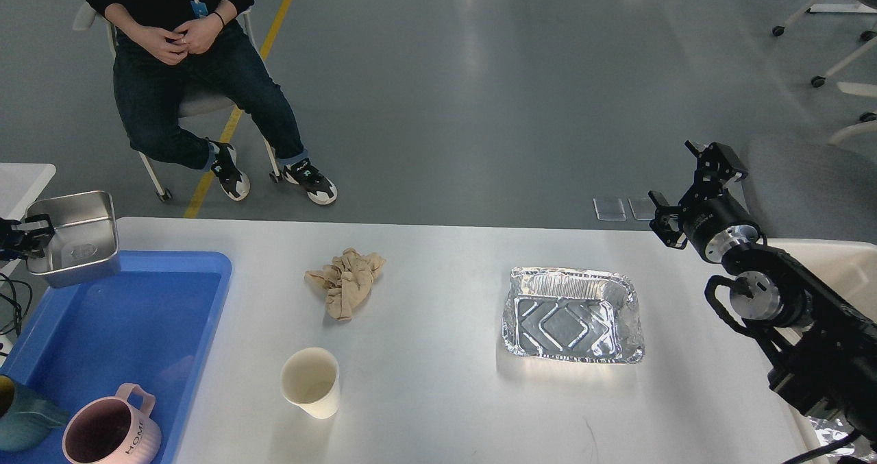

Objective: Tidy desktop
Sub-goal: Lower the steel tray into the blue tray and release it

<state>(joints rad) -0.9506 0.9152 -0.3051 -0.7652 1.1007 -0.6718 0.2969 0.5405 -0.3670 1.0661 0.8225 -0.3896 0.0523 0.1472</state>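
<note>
Two arms, left fingers [31, 234] gripping steel pan [72, 238]

Cut off by the frame edges — seated person's head [179, 11], teal mug [24, 419], left gripper [19, 239] barely visible, grip on steel pan [75, 239] unclear.

Bright, even overhead light, sharp focus throughout, glare off the foil tray [574, 315], pale sheen on the desktop [438, 395], soft reflections on the floor [479, 73], short faint shadows, mild wide-angle bending at edges
</note>
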